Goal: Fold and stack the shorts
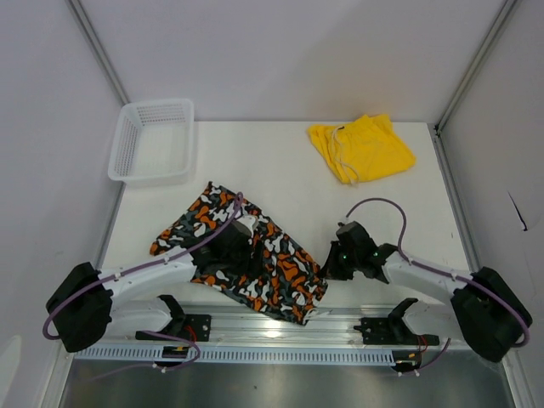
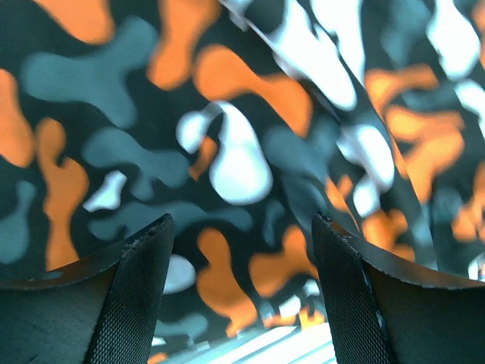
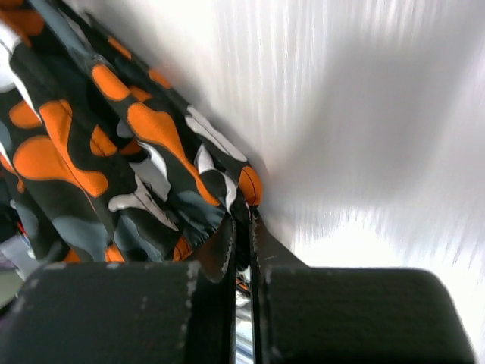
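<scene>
The patterned shorts (image 1: 280,274), blotched orange, white, black and grey-teal, lie crumpled at the table's front left of centre. My left gripper (image 1: 238,246) hovers over their middle. In the left wrist view it (image 2: 241,227) stands open, with the fabric (image 2: 227,152) filling the view behind and nothing between its fingers. My right gripper (image 1: 328,267) is at the shorts' right edge. The right wrist view shows it (image 3: 244,224) shut on the hem of the patterned shorts (image 3: 136,159). The yellow shorts (image 1: 361,149), with a pale drawstring, lie bunched at the back right.
A white mesh basket (image 1: 153,140) stands at the table's back left corner. The metal rail (image 1: 280,327) with both arm bases runs along the near edge, just below the patterned shorts. Enclosure walls close in the table on the left, back and right.
</scene>
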